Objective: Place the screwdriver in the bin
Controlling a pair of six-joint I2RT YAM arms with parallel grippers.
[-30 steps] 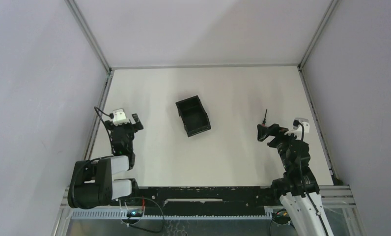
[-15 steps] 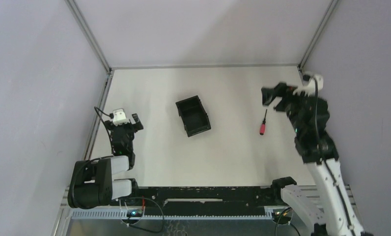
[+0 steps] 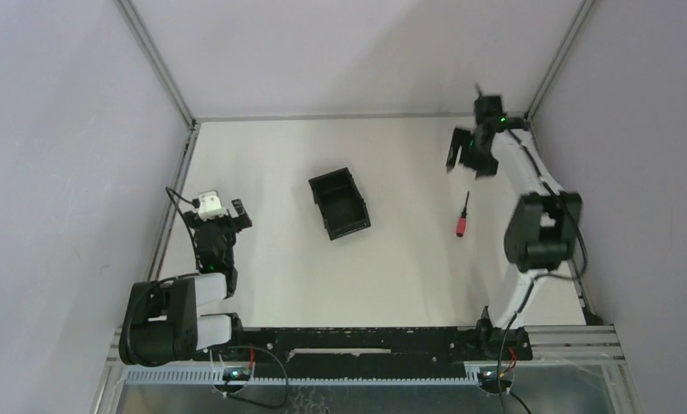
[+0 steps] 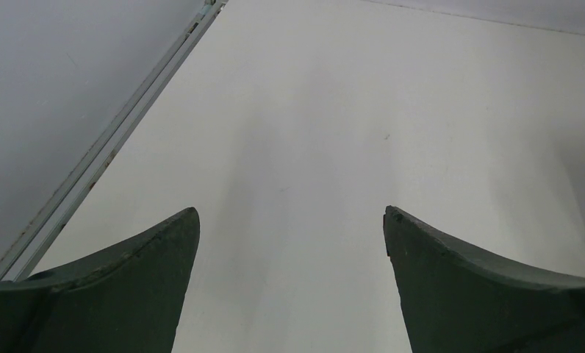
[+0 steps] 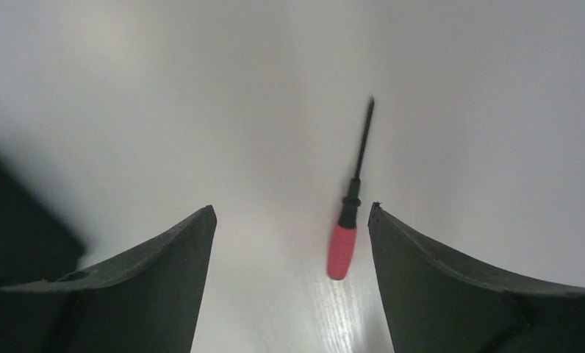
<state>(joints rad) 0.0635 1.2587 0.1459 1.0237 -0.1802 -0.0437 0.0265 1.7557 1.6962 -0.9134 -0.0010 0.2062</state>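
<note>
My right end effector (image 3: 469,168) hangs released (jaws spread wide) near the worktop's (image 3: 392,276) far right corner; the screwdriver (image 3: 462,220) lies toward the right edge, the bin (image 3: 328,177) mid-worktop.

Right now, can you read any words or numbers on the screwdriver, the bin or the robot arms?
None: no words, numbers or signs can be read in any view.
screwdriver: plain red handle, no print.
bin: plain black, no label showing.
right arm: small green lights only, no lettering.
left arm: a white block at its wrist, too small to show any print.
</note>
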